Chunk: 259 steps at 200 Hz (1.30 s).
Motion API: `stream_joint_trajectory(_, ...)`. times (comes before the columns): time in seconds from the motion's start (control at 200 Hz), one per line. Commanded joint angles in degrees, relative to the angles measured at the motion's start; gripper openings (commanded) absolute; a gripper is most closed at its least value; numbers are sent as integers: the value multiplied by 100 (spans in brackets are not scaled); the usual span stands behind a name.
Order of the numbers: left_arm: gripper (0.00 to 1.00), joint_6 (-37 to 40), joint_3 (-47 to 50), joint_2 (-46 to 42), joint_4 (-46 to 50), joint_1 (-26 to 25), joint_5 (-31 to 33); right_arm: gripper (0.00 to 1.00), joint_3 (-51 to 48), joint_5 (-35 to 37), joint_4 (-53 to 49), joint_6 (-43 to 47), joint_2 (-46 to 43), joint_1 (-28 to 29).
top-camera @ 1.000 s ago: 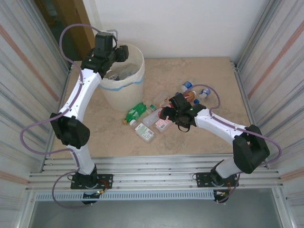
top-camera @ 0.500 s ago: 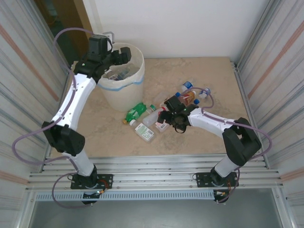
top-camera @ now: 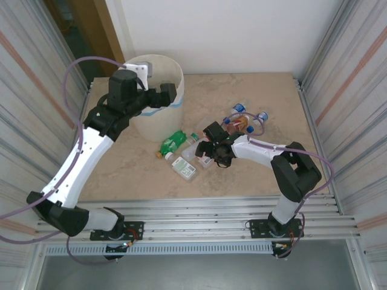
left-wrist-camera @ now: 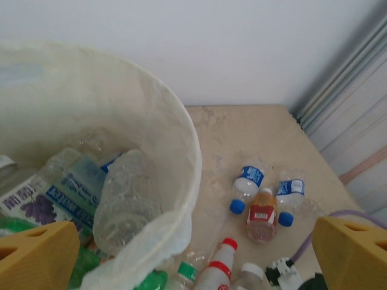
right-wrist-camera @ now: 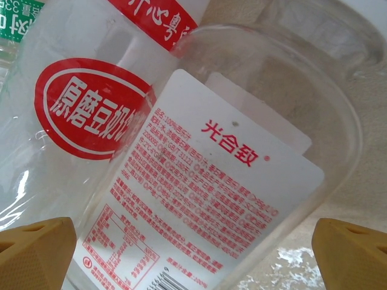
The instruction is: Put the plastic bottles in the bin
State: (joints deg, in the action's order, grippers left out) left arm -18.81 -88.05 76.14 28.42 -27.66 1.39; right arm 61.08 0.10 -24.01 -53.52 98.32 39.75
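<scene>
The bin [top-camera: 171, 67] stands at the back left and holds several plastic bottles [left-wrist-camera: 123, 202]. My left gripper [top-camera: 167, 93] hangs open by the bin's front right rim [left-wrist-camera: 192, 158], with nothing between its fingers [left-wrist-camera: 36, 254]. More bottles lie on the table: a green one [top-camera: 173, 142], clear ones [top-camera: 184, 169], and a group with blue caps [top-camera: 238, 109] around a brown one [left-wrist-camera: 261, 214]. My right gripper [top-camera: 210, 151] is low over a clear bottle with a white, red-printed label [right-wrist-camera: 224, 181]. It is open, and its fingers [right-wrist-camera: 354, 251] straddle that bottle.
Corrugated metal walls close in the left and right sides of the table [top-camera: 272, 175]. A second clear bottle with a red oval label [right-wrist-camera: 84, 109] lies against the straddled one. A purple cable [top-camera: 260, 130] loops past the blue-capped group.
My left gripper has moved from above the bin's back to its front right rim. My right gripper has slid left and closer over the clear bottles.
</scene>
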Motion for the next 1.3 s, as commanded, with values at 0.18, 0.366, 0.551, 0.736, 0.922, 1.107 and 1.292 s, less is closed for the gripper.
stream_joint_trajectory(0.18, 99, -456, 849, -668, -324, -304, 311, 99, 82, 17, -25, -46, 218, 23)
stream_joint_trajectory(0.366, 99, -646, 1151, -887, -492, -395, 351, 92, -207, 65, -44, 14, 42, -38)
stream_joint_trajectory(0.551, 99, -688, 1193, -946, -531, -431, 388, 85, -510, 89, -123, 124, -124, -149)
stream_joint_trajectory(0.736, 99, -696, 1202, -940, -543, -448, 411, 85, -523, 143, -207, 359, -160, -161)
stream_joint_trajectory(0.922, 99, -745, 1269, -937, -534, -443, 431, 84, -361, 196, -259, 566, -61, -195)
stream_joint_trajectory(1.107, 99, -777, 1305, -972, -538, -451, 464, 83, -253, 260, -338, 671, 146, -254)
stream_joint_trajectory(1.292, 99, -774, 1308, -977, -518, -444, 548, 74, -278, 304, -330, 743, 255, -232)
